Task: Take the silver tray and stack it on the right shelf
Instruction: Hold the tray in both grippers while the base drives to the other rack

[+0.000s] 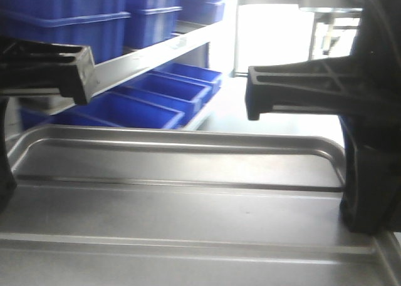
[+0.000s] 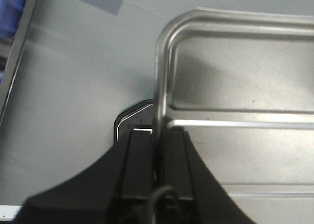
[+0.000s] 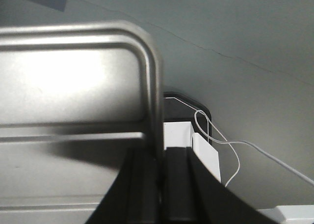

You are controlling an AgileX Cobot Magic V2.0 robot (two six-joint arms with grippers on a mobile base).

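The silver tray [image 1: 188, 204] fills the lower half of the front view, level, with its raised rim and long ribs showing. My left gripper [image 1: 5, 186] holds its left rim and my right gripper [image 1: 358, 214] holds its right rim. In the left wrist view the gripper [image 2: 158, 133] is shut on the thin rim just below a rounded corner of the tray [image 2: 245, 87]. The right wrist view shows the same: the gripper [image 3: 161, 153] is clamped on the rim of the tray [image 3: 73, 87], which hangs above grey floor. The right shelf is out of view.
Open blue bins [image 1: 150, 101] sit on a low rack ahead left, and blue crates [image 1: 75, 17] stand on a sloping steel beam [image 1: 156, 54] above. A bright doorway [image 1: 269, 29] lies ahead. Under the right gripper are a white box [image 3: 203, 153] and a white cable [image 3: 230, 155].
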